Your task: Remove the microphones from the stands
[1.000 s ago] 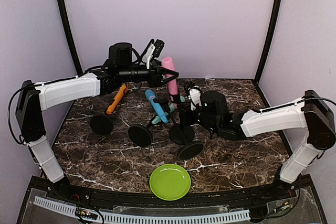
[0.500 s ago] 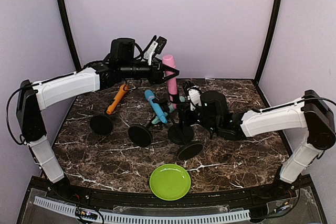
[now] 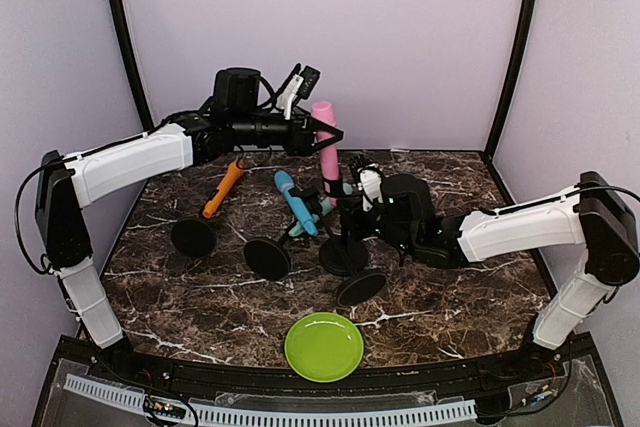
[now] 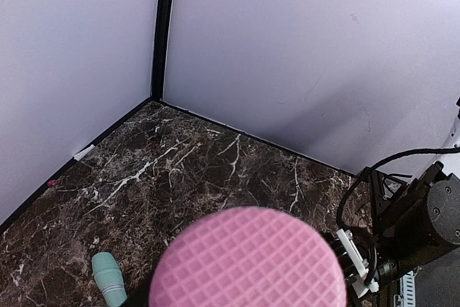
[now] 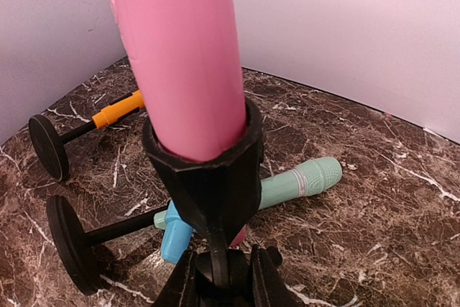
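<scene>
View from above of a dark marble table (image 3: pixel 450 297) with two white robot arms reaching in from the near edge. A pink microphone (image 3: pixel 327 152) stands almost upright a little toward 12 o'clock of the table's centre. Its lower body sits in the black clip (image 5: pixel 208 170) of a stand (image 5: pixel 214 260) and is not yet out of it.

The left gripper (image 3: pixel 322 137) comes in level from 9 o'clock. From above, its jaws appear clamped across the microphone's upper body just below the head. The left wrist camera shows the pink mesh head at its lower edge, with the fingers out of frame. This high grip seems chosen so the arm can draw the microphone straight up along its own axis.

The right gripper (image 5: pixel 218 280) reaches in low from 3 o'clock, its jaws closed on the stand's thin stem just under the clip. It is probably there to pin the stand down so that it does not rise or tip as the microphone is pulled.

Other microphones lean on low stands nearby. A blue microphone (image 3: pixel 297 202) is just beside at 9 o'clock, a mint microphone (image 5: pixel 298 181) lies behind the clip, and an orange microphone (image 3: pixel 225 187) sits at 10 o'clock. A green plate (image 3: pixel 324 347) sits at 6 o'clock, well apart, perhaps as a landing spot.
</scene>
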### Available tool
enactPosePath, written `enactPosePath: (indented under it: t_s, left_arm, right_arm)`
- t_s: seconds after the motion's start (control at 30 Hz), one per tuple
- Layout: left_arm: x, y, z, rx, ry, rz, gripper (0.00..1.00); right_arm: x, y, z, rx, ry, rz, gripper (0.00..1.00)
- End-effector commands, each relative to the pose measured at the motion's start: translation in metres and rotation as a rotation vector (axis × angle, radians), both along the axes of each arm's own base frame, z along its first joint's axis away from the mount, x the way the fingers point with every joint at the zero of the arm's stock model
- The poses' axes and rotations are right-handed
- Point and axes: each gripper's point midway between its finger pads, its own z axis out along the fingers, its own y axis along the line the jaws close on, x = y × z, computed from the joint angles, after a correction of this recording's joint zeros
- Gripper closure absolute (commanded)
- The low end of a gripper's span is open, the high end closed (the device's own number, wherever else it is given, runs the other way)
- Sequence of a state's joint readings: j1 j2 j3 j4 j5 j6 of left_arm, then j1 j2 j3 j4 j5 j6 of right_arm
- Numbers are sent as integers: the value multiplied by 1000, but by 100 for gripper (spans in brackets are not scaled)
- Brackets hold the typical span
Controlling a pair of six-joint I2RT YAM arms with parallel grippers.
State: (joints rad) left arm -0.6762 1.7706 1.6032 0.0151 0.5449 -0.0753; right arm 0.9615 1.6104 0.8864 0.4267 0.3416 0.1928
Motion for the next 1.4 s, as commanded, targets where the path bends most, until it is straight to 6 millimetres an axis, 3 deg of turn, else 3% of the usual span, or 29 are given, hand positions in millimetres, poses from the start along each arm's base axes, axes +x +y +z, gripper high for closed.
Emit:
enactPosePath:
  t_s: [0.0, 0.2, 0.4, 0.63, 1.03, 1.37]
  left_arm:
    - [-30, 8, 89, -193, -188, -110, 100]
    - [-62, 12, 90, -226, -250, -249, 100]
    - [-69, 14, 89, -227, -263, -270, 100]
    - [-57, 16, 94, -222, -245, -194, 100]
    - [-19, 10, 106, -189, -142, -49, 100]
    - [-19, 9, 105, -186, -147, -58, 100]
  right_arm:
    - [-4, -33, -62, -127, 167, -94, 100]
    - [5, -43, -64, -56, 221, -121, 100]
    - [6, -47, -69, -43, 241, -128, 100]
    - [3, -45, -65, -22, 223, -101, 100]
    - [-11, -30, -71, -166, 149, -75, 100]
    - [-11, -34, -62, -141, 122, -98, 100]
